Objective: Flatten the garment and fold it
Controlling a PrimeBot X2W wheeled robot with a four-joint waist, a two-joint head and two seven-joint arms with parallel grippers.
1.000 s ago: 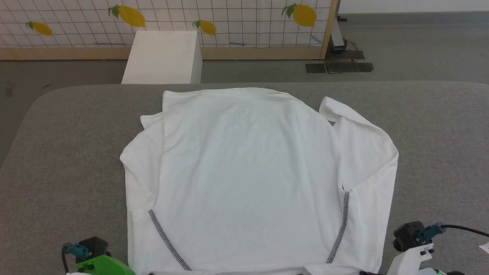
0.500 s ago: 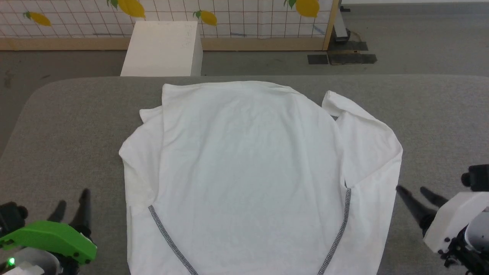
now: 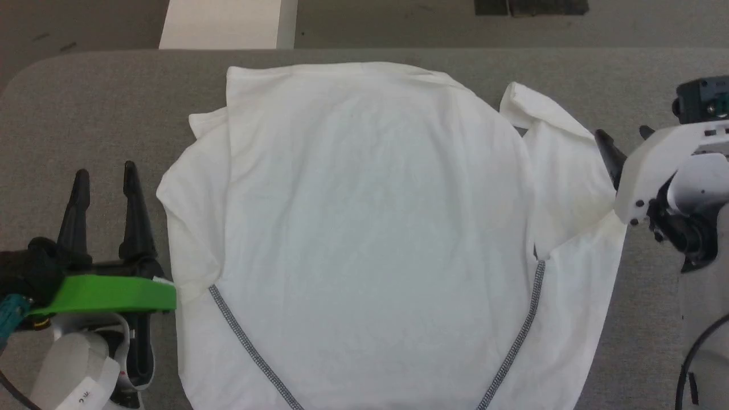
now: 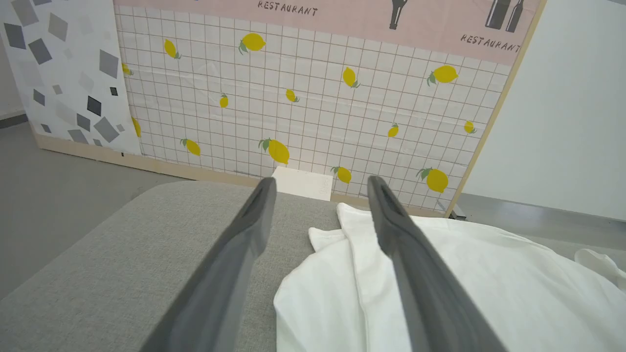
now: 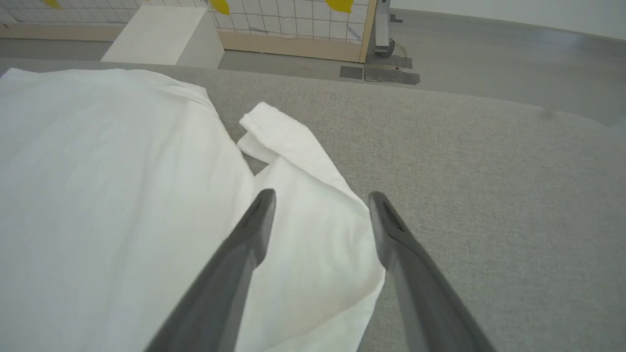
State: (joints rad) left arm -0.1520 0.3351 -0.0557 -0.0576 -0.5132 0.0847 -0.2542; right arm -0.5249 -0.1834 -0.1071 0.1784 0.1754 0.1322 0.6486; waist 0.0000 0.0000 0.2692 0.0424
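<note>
Now the shirt point(image 3: 370, 228) lies on the worktop point(image 3: 85, 102) between the left gripper point(image 3: 105, 176) and right gripper point(image 3: 622, 135), both apart and empty. The doubled sleeve point(image 3: 561, 148) just under the right gripper should, I think, be pulled straight first.

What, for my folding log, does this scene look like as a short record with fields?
garment: white long-sleeved shirt, spread flat, not yet folded
surface: grey padded table
right sleeve: bent, end doubled over
left gripper: open, empty, beside shirt's left edge
right gripper: open, empty, over right sleeve's outer edge
behind table: white box
</note>
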